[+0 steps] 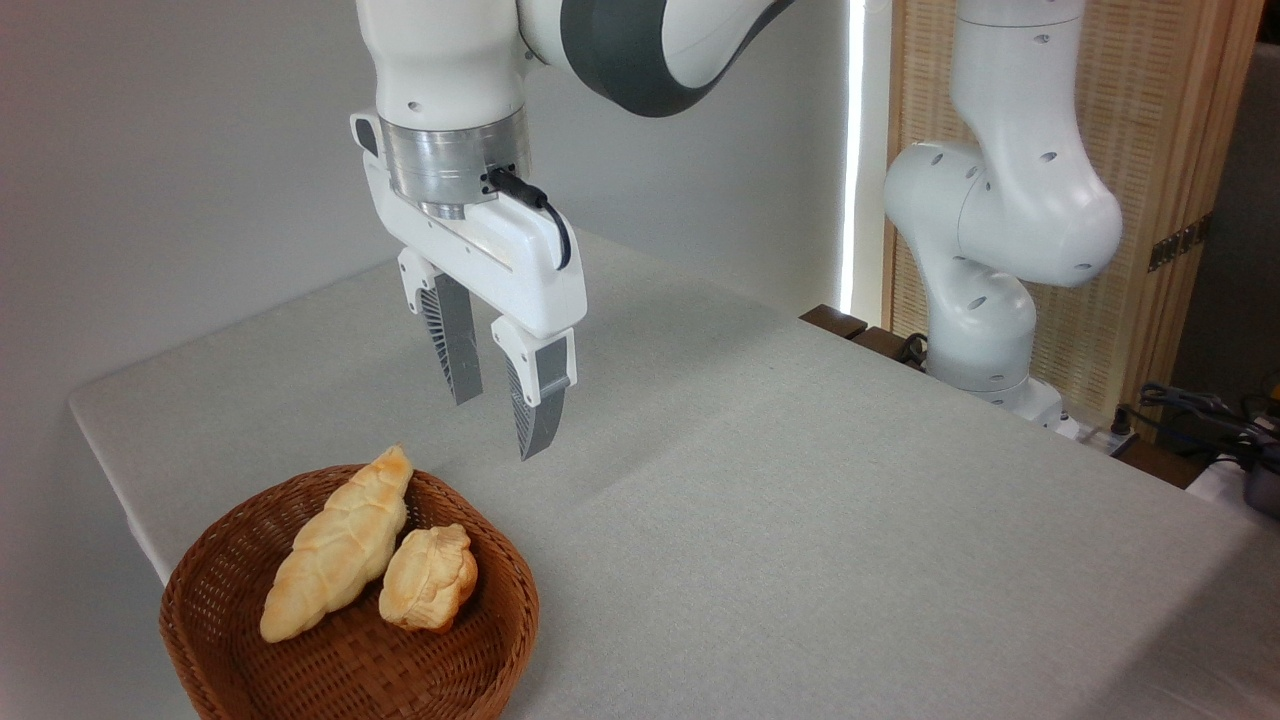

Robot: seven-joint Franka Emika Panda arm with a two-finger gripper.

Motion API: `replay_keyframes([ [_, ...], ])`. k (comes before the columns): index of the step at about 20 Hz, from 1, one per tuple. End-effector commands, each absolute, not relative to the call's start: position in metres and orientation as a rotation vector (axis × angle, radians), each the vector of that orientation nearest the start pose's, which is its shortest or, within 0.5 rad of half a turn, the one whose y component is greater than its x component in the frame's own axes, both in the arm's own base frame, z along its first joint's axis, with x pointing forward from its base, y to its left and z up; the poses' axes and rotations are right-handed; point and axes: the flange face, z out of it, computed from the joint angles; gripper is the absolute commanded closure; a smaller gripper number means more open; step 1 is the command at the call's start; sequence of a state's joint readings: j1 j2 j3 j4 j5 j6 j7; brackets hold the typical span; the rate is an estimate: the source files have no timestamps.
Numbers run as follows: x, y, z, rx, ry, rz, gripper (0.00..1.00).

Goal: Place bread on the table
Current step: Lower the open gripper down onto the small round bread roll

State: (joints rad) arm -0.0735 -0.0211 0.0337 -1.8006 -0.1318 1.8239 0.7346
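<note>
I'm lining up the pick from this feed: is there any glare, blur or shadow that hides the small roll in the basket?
Fixed camera view: light is soft and even; the bread is sharp, with no glare on it, lying in the basket beside the braided loaf. Only a faint shadow lies on the table. The open gripper is in focus. A blown-out bright strip stays in the background.

golden-brown bread (428, 579), brown woven basket (250, 660), grey table (800, 480)

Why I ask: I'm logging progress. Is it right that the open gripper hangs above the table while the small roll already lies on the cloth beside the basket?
Not quite. The camera view shows the small roll in the basket, against the braided loaf, not on the table. The gripper does hang open above it.
</note>
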Motion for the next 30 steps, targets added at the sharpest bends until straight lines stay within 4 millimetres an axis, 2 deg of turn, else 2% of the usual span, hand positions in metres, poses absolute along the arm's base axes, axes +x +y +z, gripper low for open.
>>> replay_keyframes([
  [1, 0.569, -0.042, 0.549, -3.018, 1.179, -0.216, 0.0],
  [7, 0.591, -0.042, 0.532, -2.929, 1.255, -0.328, 0.0],
  [10, 0.604, -0.043, 0.512, -2.884, 1.315, -0.346, 0.0],
  [15, 0.622, -0.042, 0.476, -2.867, 1.322, -0.343, 0.0],
  [21, 0.629, -0.041, 0.451, -2.865, 1.327, -0.298, 0.0],
  [27, 0.631, -0.048, 0.44, -2.855, 1.353, -0.27, 0.0],
  [28, 0.631, -0.048, 0.439, -2.849, 1.356, -0.267, 0.02],
  [29, 0.631, -0.048, 0.438, -2.83, 1.365, -0.256, 0.14],
  [30, 0.631, -0.048, 0.438, -2.819, 1.371, -0.251, 0.32],
])
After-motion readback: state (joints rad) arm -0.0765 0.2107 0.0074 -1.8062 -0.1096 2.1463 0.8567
